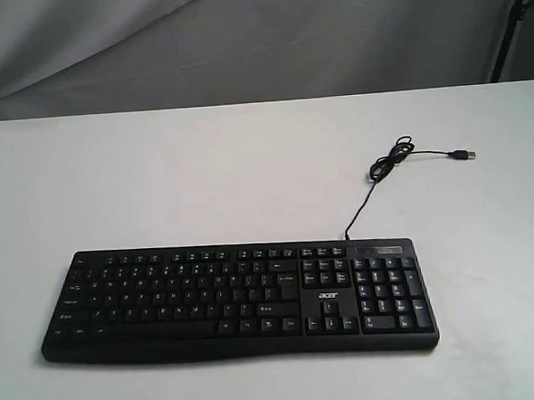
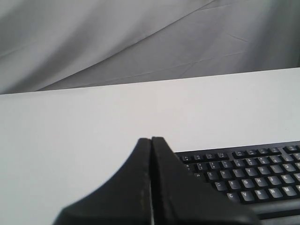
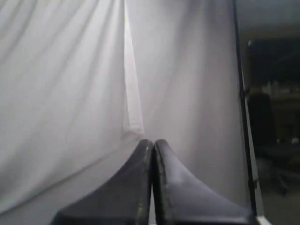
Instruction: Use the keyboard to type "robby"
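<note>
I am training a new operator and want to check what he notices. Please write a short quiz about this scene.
1. Which wrist view shows the keyboard?
2. True or false: the left gripper is shut.
3. Where is the plug of the cable? A: lying free on the table. B: under the keyboard. C: hanging off the table.

Key: 1 the left one; 2 true; 3 A.

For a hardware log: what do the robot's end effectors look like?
The left end effector and right end effector each show two plain black fingers, broad at the base, curving to narrow tips. No markings or cables show; the arms are out of view.
</note>
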